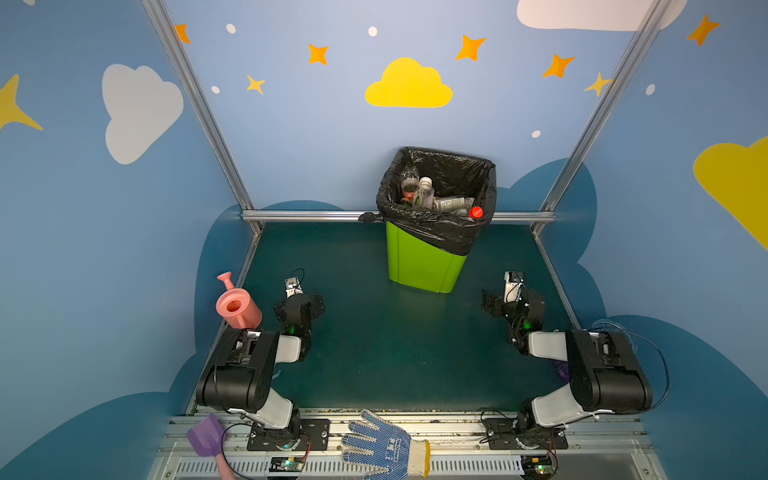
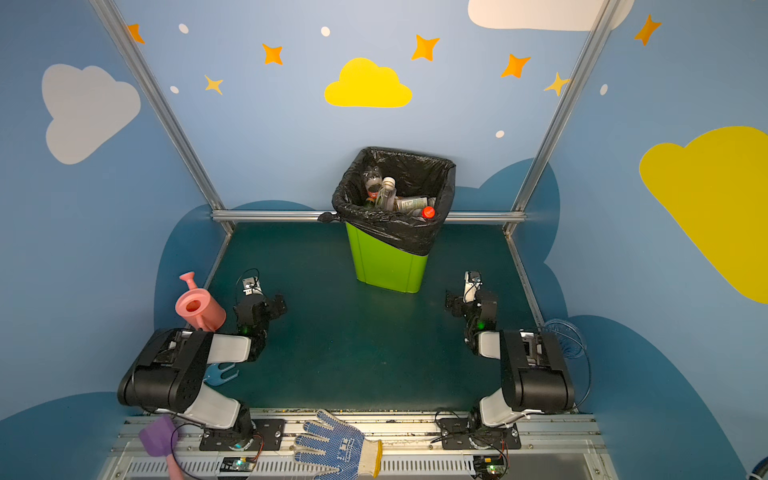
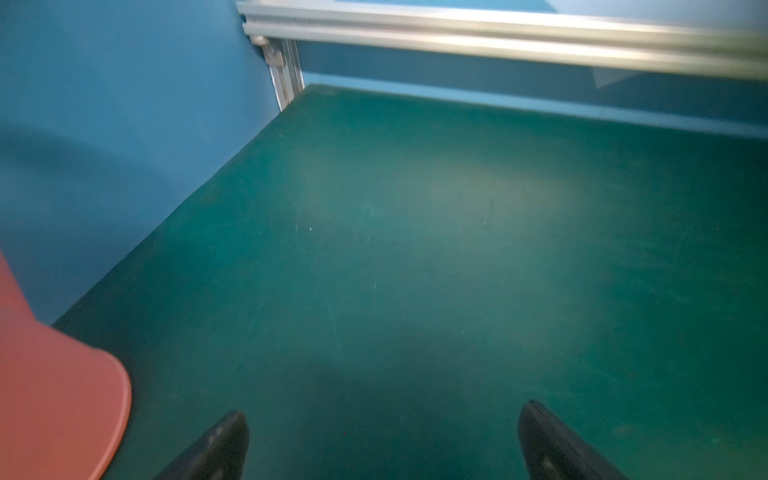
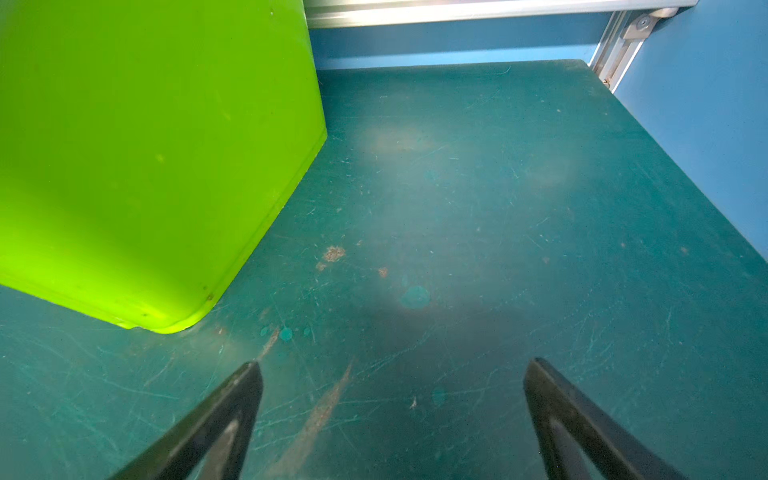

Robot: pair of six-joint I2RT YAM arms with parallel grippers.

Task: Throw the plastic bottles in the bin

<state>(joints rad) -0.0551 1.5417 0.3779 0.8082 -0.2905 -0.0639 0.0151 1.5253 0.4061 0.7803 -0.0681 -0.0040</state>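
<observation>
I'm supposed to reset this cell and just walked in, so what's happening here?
Nothing is being handled right now. Both arms sit folded near the front of the table; the left end effector and the right end effector are open and empty. Several plastic bottles lie inside the green bin at the back, and no bottle shows on the table. A pink watering can stands beside the left arm, and a blue glove lies on the front rail.
</observation>
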